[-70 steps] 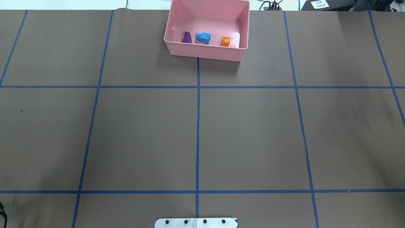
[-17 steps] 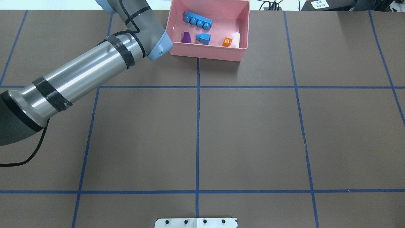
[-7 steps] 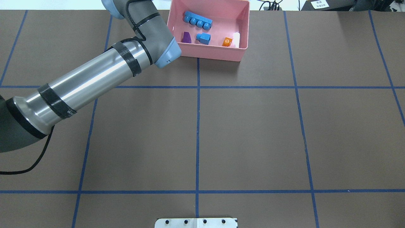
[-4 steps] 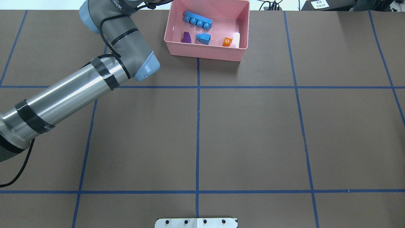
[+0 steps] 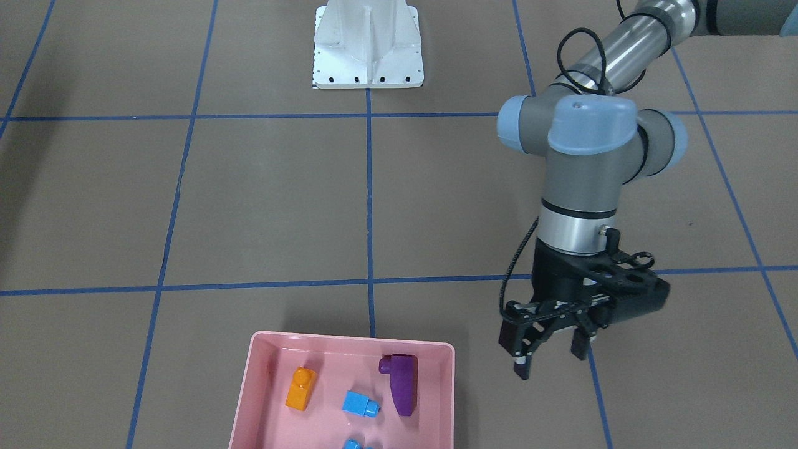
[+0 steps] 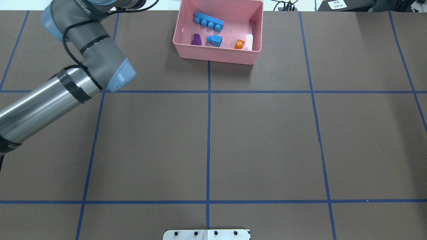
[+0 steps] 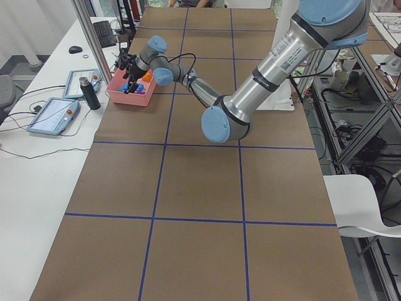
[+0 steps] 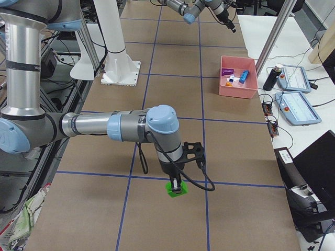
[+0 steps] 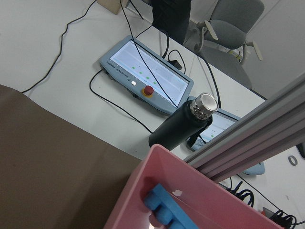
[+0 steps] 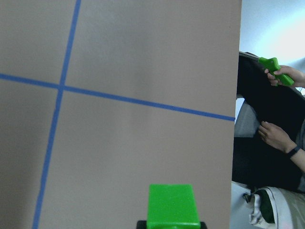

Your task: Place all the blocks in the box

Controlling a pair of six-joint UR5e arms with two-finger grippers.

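The pink box (image 6: 217, 56) stands at the table's far edge and also shows in the front view (image 5: 252, 386). It holds the long light blue block (image 6: 208, 21), the purple block (image 6: 196, 39), the small light blue block (image 6: 215, 40) and the orange block (image 6: 239, 44). My left gripper (image 5: 550, 363) hangs open and empty over the mat beside the box. The green block (image 8: 176, 189) is in the air far from the box. My right gripper (image 8: 177, 183) holds it. In the right wrist view the green block (image 10: 173, 205) sits between the black fingertips (image 10: 141, 223).
The white robot base (image 5: 368, 50) stands mid-table. A black bottle (image 9: 183, 126) and teach pendants (image 9: 147, 76) lie on the white desk just behind the box. An operator's hand holds a green object (image 10: 276, 70) past the table edge.
The long light blue block has appeared in the box since the earliest frame. My left arm has swung away from the box toward the overhead view's left.
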